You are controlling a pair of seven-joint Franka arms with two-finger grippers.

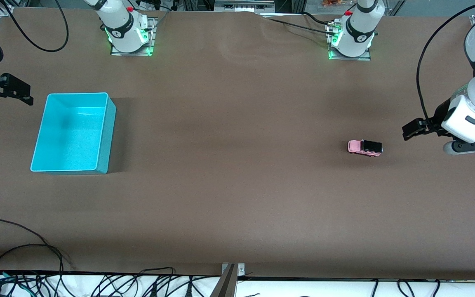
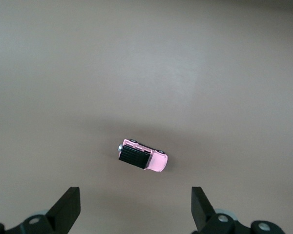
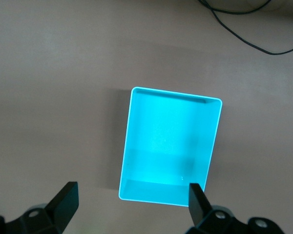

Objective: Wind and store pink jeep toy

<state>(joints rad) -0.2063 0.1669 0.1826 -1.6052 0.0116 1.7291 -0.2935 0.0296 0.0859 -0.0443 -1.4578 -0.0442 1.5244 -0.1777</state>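
With my left gripper (image 1: pixel 411 130) hanging spread wide and empty over the table's left-arm end, the pink jeep toy (image 1: pixel 365 147) sits on its wheels on the brown table (image 1: pixel 237 185), at about nine o'clock from my fingertips in the front view and well apart from them. To grasp it cleanly I should come down centred over the body and turn my jaws across its narrow sides — not its length. My right gripper (image 1: pixel 19 93) waits, also splayed, beside the empty turquoise bin (image 1: pixel 109 123) — the jeep's destination.
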